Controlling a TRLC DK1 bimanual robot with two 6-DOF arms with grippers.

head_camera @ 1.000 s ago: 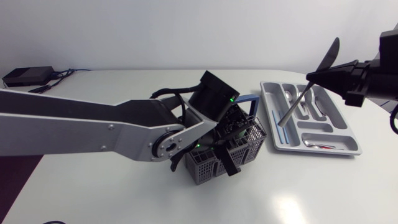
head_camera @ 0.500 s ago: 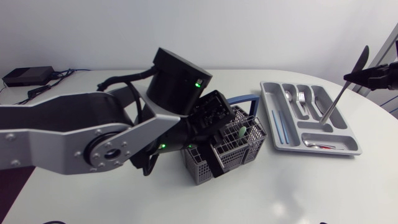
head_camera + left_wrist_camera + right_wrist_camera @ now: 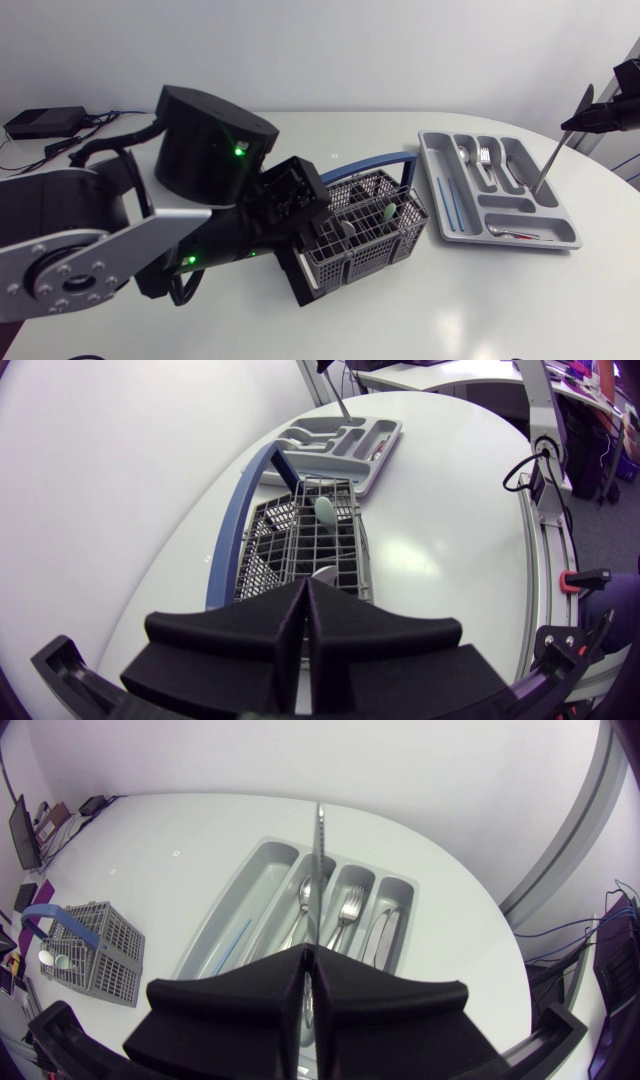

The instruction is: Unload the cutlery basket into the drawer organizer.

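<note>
L gripper [image 3: 306, 596] pinched shut on nothing, basket [image 3: 365, 228] just ahead of it, prob set for next pick; pale spoon [image 3: 388, 212] stands inside. Farther off, R gripper [image 3: 308, 954] clamps knife [image 3: 546, 168], handle down over tray [image 3: 560, 243], prob to drop it in a slot

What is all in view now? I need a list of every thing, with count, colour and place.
table: 1, white, under everything
basket: 1, grey with blue handle, mid-table
green spoon: 1, pale green, in basket
organizer: 1, grey, right of basket
cutlery: several, silver, in organizer
sticks: 2, blue, organizer's long compartment
box: 1, black, table's far left
utensil: 1, silver, thin, held above organizer
left gripper: 1, black, shut, at basket's end
right gripper: 1, black, shut on utensil
</note>
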